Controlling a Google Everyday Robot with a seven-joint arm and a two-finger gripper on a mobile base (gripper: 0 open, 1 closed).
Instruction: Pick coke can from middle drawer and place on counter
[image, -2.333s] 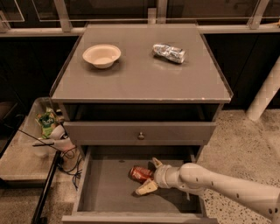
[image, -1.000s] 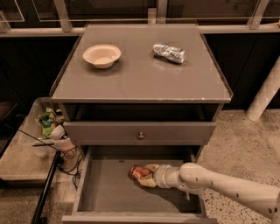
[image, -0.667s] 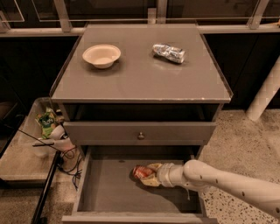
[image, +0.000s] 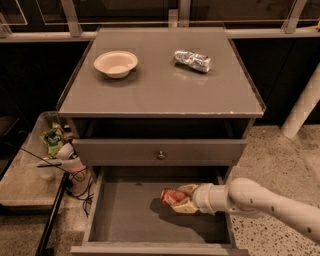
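The coke can (image: 171, 196) is a small red can, lying tilted just above the floor of the open middle drawer (image: 125, 212), right of its middle. My gripper (image: 184, 198) reaches in from the right on a white arm and is shut on the coke can, one finger (image: 189, 189) behind it and one in front. A shadow lies on the drawer floor under the can. The counter (image: 160, 85) is the broad grey cabinet top above.
On the counter stand a cream bowl (image: 115, 63) at the left and a crinkled silver can (image: 192, 60) at the right. A closed drawer front with a round knob (image: 160, 155) sits above the open drawer. A low shelf with clutter (image: 55, 150) is at the left.
My gripper closed on the can and moved up with it. The can now sits slightly higher and farther right in the drawer than before.
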